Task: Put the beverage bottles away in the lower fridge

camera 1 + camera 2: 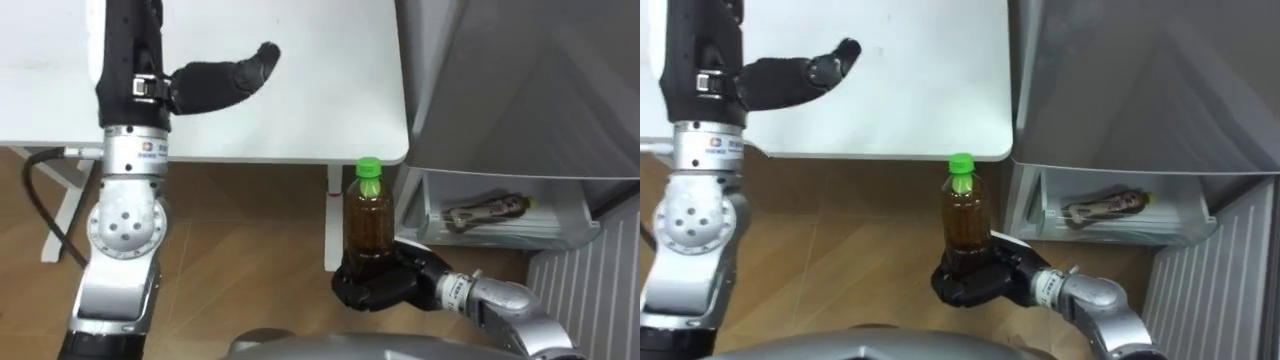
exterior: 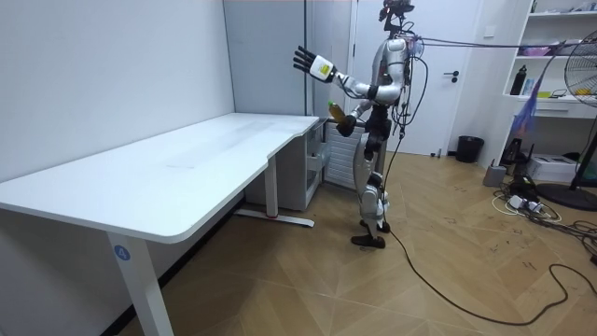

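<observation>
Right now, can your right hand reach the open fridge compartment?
Probably yes: the right hand, holding the green-capped bottle, is just beside the fridge compartment, with nothing between them.

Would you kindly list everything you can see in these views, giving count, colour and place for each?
upright bottle: one, brown drink with a green cap, held in front of the fridge, below the desk's edge.
lying bottle: one, brownish, on its side in the fridge's open lower part.
desk: one, white, ahead of the robot.
fridge: one, grey, right of the desk.
bin: one, black, far back in the room view, right of the robot.
left robot hand: one, black, open, raised over the desk.
right robot hand: one, black, curled round the upright bottle's base.
</observation>
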Robot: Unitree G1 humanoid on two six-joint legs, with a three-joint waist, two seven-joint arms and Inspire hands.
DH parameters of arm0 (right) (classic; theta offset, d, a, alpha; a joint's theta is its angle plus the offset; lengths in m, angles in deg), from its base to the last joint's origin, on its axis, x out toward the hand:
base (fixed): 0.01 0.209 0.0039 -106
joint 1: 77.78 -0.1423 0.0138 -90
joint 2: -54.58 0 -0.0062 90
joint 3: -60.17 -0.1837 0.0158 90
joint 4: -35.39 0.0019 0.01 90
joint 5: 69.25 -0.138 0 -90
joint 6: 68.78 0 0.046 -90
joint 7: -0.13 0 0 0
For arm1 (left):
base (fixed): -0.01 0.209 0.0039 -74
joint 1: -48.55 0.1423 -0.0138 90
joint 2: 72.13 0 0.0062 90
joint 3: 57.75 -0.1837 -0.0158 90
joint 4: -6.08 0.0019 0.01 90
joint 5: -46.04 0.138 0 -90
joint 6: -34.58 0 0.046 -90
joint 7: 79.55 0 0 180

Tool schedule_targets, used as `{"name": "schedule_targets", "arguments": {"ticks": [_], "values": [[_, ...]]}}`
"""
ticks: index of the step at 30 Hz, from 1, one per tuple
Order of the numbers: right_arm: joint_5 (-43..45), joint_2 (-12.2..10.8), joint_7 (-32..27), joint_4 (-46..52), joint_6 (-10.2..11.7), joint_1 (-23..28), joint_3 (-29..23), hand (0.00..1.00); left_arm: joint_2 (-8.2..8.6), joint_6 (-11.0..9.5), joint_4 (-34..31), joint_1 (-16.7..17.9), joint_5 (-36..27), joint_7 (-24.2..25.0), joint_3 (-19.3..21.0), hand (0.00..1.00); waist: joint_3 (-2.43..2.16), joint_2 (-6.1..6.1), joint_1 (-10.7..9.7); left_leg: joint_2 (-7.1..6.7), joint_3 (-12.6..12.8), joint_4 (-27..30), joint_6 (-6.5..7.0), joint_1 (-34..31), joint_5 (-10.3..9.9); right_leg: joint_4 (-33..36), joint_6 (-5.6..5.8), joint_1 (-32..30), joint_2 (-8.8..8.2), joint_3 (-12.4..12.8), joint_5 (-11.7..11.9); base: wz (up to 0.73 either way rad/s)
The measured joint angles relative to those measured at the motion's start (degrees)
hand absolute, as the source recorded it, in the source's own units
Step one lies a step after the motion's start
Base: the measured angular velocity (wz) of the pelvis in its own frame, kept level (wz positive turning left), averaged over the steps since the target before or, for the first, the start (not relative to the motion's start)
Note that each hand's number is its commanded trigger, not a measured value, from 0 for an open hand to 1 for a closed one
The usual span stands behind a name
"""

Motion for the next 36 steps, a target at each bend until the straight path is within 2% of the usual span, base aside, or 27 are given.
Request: {"name": "schedule_targets", "arguments": {"ticks": [4,6,8,14,18,20,21,23,25,29,36], "values": [[0.0,0.5,-0.3,0.0,0.0,1.4,-0.9,1.00,0.24,-0.1,4.1,0.3,-0.6,-4.2,3.9,0.00,-0.22,0.23,1.6,0.01,0.1,-0.2,-0.01,0.2,0.0,0.0,0.00,0.0,0.00,0.6,0.0,-0.02],[0.0,0.5,-0.8,0.0,0.0,2.2,-1.2,1.00,0.35,-0.1,6.0,1.4,-1.9,-6.1,4.9,0.00,-0.19,0.17,1.8,0.01,0.1,-0.2,-0.01,0.1,0.0,0.0,0.00,0.0,0.00,0.5,0.0,0.00],[0.0,0.6,-1.3,0.0,-0.1,2.7,-1.3,1.00,0.37,-0.1,10.7,2.4,-2.1,-8.1,4.9,0.00,-0.21,0.20,3.0,0.03,0.3,-0.3,-0.01,0.1,0.0,0.0,0.00,-0.1,-0.04,0.2,0.0,-0.02],[0.0,0.1,-1.5,0.1,-0.2,2.7,-1.6,1.00,0.40,0.4,20.6,5.9,-2.6,-11.5,4.7,0.00,-0.67,-0.60,3.2,0.00,0.0,-0.4,-0.02,0.5,0.0,-0.1,0.00,0.1,-0.04,-0.1,0.0,0.01],[0.0,-0.2,-3.6,0.0,-0.2,2.7,-1.5,1.00,0.27,0.8,30.5,5.7,-9.6,-12.6,4.5,0.00,-0.72,-0.72,3.2,0.00,0.0,-0.6,-0.02,1.2,0.0,-0.1,0.00,1.0,-0.04,-0.5,0.0,0.01],[-0.1,-0.2,-5.1,0.0,-0.2,2.7,-1.5,1.00,0.25,1.6,34.5,5.7,-12.7,-13.7,3.7,0.00,-0.47,-0.63,3.2,0.00,0.0,-1.0,-0.03,1.0,0.0,-0.2,0.00,0.8,0.00,-0.5,0.0,0.00],[-0.1,-0.1,-5.9,0.0,-0.3,2.6,-1.3,1.00,0.25,2.0,36.1,5.8,-14.4,-14.5,3.0,0.00,-0.49,-0.91,3.4,-0.03,0.0,-1.1,-0.04,0.7,0.0,-0.3,0.00,0.8,0.10,-0.5,0.0,-0.03],[-0.8,0.1,-6.9,0.0,-0.7,2.6,-0.2,1.00,0.28,2.1,37.9,6.1,-18.6,-16.1,2.4,0.00,-0.73,-1.40,4.3,-0.02,0.0,-1.0,-0.06,0.7,0.0,-0.9,-0.08,0.8,0.18,-0.5,0.0,-0.04],[-0.9,0.1,-7.1,0.0,-0.8,2.6,0.2,1.00,0.28,2.1,38.5,6.2,-21.0,-17.6,2.4,0.00,-0.77,-1.48,4.5,0.00,0.0,-1.0,-0.08,0.7,0.0,-0.9,-0.09,0.8,0.19,-0.5,0.0,0.00],[-1.1,0.0,-7.2,0.0,-1.0,2.4,1.6,1.00,0.25,2.0,40.7,6.6,-22.6,-18.7,2.4,0.00,-0.77,-1.29,4.9,0.00,0.0,-1.2,-0.07,1.1,0.0,-0.9,-0.09,1.0,0.11,-0.5,0.1,0.00],[-1.2,-0.1,-7.7,0.0,-1.8,1.6,2.9,1.00,0.38,3.8,46.8,7.3,-27.6,-18.1,2.3,0.00,-0.48,-0.88,4.9,0.00,0.1,-1.3,-0.07,1.1,0.0,-0.9,-0.10,0.9,0.06,-0.5,0.1,0.00]]}}
